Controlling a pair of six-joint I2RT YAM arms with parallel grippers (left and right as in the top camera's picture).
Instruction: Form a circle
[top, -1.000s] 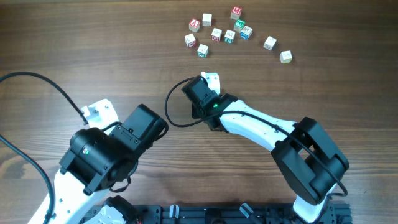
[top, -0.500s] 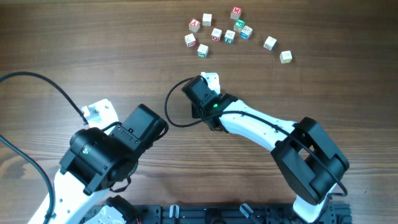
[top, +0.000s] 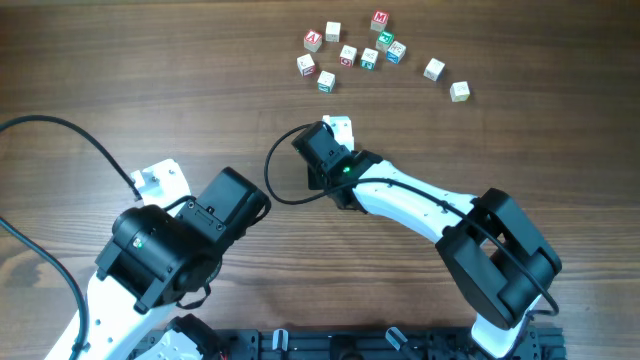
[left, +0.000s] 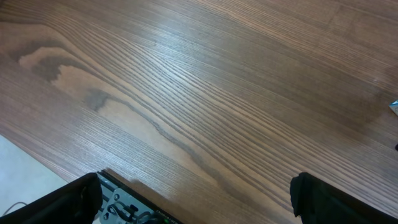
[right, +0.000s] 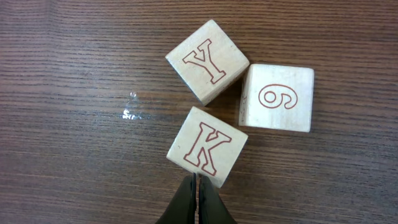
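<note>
Circle not yet formed: three lettered cubes (right: 275, 98) sit bunched on the desk (right: 74, 62), right jaws closed, empty, at the K cube (right: 206, 146), left jaws open; the arranging is all still to do.

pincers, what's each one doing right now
left pincer: open, empty
right pincer: shut, holding nothing, right by the K cube

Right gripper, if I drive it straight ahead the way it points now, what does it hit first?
The K cube: the right gripper, jaws shut, points at its near edge and looks almost on it, though its height above the table is unclear. The Y cube and 6 cube lie beyond.
</note>
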